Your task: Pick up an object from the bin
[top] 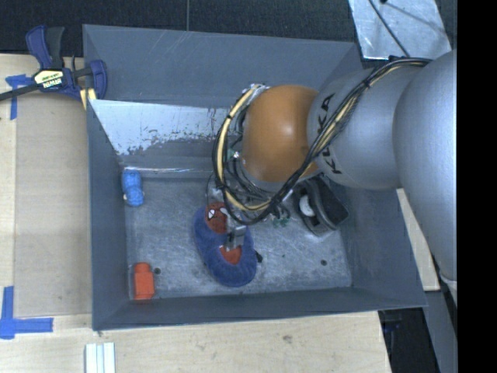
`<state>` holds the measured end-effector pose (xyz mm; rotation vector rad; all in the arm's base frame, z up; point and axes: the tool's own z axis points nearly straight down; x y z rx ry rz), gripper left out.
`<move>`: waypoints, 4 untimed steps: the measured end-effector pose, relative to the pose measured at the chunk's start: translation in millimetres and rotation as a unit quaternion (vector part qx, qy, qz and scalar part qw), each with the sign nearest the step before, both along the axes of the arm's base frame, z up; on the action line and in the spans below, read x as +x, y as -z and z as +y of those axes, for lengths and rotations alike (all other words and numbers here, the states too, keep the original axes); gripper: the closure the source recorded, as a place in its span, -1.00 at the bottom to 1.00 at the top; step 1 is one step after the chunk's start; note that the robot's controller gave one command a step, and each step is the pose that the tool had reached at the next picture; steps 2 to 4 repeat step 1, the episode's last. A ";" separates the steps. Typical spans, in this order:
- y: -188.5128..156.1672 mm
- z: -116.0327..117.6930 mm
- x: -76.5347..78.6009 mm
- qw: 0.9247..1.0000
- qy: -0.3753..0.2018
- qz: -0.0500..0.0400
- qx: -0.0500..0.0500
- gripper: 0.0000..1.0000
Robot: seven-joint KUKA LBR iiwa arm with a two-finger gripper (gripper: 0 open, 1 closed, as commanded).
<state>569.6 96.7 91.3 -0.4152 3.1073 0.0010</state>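
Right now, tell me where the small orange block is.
In the camera view's lower-left corner of the bin: the small orange block lies below the light-blue piece, left of the dark-blue fabric lump.

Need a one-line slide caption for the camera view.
Gripper low over dark blue soft thing at bin centre; blue piece and orange block lie left.

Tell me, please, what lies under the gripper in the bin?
A blue soft thing with red patches lies right under the gripper. Its upper part is covered by the gripper, and the arm hides part of a black-and-white thing beside it.
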 end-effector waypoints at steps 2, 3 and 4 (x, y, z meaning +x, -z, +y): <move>-216.4 -7.6 21.1 1.000 -0.029 -0.004 0.000 1.00; -216.4 -7.6 21.1 1.000 -0.029 -0.004 0.000 1.00; -216.4 -7.6 21.1 1.000 -0.029 -0.004 0.000 1.00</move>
